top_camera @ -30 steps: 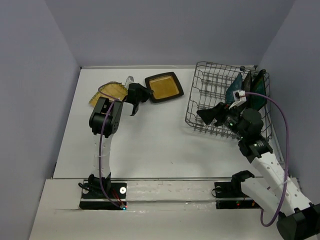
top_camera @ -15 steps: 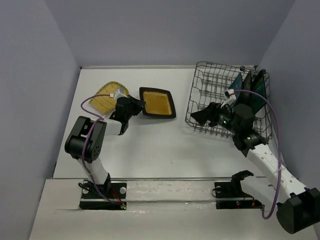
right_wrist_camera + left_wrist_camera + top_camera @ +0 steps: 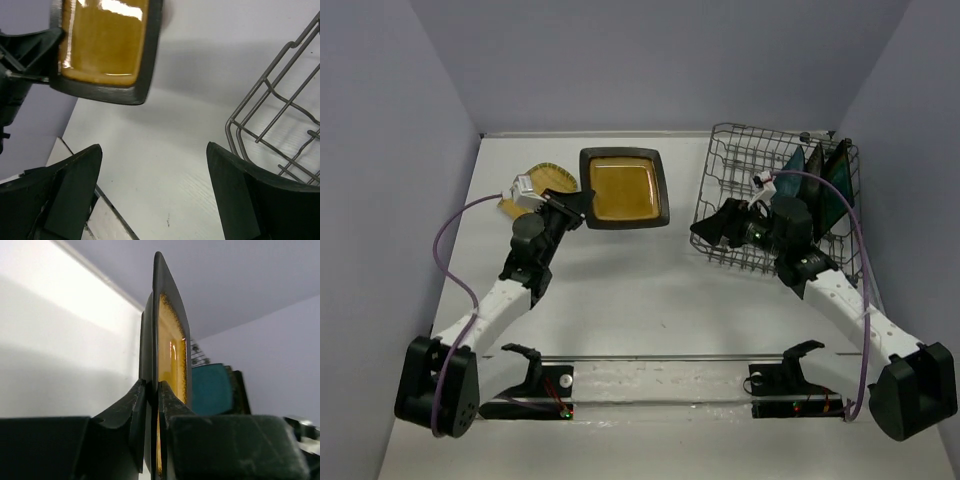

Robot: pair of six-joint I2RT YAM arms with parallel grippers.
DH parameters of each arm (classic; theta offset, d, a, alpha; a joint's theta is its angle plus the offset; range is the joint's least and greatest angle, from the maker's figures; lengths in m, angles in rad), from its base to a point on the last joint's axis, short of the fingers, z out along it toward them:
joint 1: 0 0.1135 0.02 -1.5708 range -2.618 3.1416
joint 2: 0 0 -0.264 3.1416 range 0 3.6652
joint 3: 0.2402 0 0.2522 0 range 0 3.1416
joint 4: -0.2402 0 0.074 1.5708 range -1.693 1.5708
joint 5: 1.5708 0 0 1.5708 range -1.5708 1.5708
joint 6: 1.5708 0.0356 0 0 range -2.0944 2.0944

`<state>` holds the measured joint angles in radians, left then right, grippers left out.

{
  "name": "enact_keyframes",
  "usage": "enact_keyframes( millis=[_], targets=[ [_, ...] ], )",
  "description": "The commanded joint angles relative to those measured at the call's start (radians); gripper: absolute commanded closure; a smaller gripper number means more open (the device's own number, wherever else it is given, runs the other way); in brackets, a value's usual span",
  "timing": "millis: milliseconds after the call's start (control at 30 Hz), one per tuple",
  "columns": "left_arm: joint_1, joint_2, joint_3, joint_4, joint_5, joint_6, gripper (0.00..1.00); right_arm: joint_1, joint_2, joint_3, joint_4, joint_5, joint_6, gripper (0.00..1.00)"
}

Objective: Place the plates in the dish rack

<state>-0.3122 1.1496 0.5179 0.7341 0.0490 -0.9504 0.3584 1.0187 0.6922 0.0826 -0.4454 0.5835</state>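
Observation:
My left gripper [image 3: 577, 204] is shut on the left rim of the amber plate with a dark rim [image 3: 623, 188] and holds it above the table, left of the dish rack [image 3: 750, 165]. In the left wrist view the amber plate [image 3: 172, 340] stands edge-on between my fingers [image 3: 131, 405]. The yellow-tan gridded plate [image 3: 532, 187] lies at the far left, partly hidden by the arm. Teal and dark plates [image 3: 818, 178] stand upright in the rack's right end. My right gripper [image 3: 713, 227] is open and empty at the rack's front-left corner; its view shows the amber plate [image 3: 105, 40] and rack wires [image 3: 272, 115].
The grey walls enclose the table on three sides. The rack's left part [image 3: 735, 170] holds only bare tines. A teal plate [image 3: 212, 387] shows behind the amber plate in the left wrist view. The purple cables [image 3: 455, 235] hang off both arms.
My left gripper closed on the amber plate, lifted it off the table and turned it to face up toward the camera. My right gripper moved a little left along the rack's front.

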Motion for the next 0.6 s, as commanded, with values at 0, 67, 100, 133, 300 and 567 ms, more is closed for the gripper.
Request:
enact_keyframes(
  millis=[0, 67, 100, 133, 300, 567],
  targets=[
    [0.001, -0.193, -0.021, 0.124, 0.057, -0.067, 0.94, 0.017, 0.043, 0.084, 0.065, -0.013, 0.01, 0.09],
    [-0.001, -0.232, -0.032, 0.1, 0.106, -0.068, 0.94, 0.017, 0.067, 0.11, 0.08, -0.024, 0.016, 0.08],
    [-0.001, -0.247, -0.032, 0.09, 0.129, -0.067, 0.94, 0.017, 0.079, 0.118, 0.097, -0.035, 0.028, 0.08],
    [-0.001, -0.26, -0.033, 0.082, 0.152, -0.064, 0.94, 0.017, 0.09, 0.121, 0.117, -0.05, 0.036, 0.08],
    [-0.001, -0.346, -0.035, 0.018, 0.256, -0.067, 0.94, 0.017, 0.109, 0.101, 0.25, -0.17, 0.093, 0.07],
    [-0.011, -0.439, -0.022, 0.036, 0.345, -0.136, 0.94, 0.046, 0.156, 0.035, 0.371, -0.223, 0.171, 0.07]
  ],
)
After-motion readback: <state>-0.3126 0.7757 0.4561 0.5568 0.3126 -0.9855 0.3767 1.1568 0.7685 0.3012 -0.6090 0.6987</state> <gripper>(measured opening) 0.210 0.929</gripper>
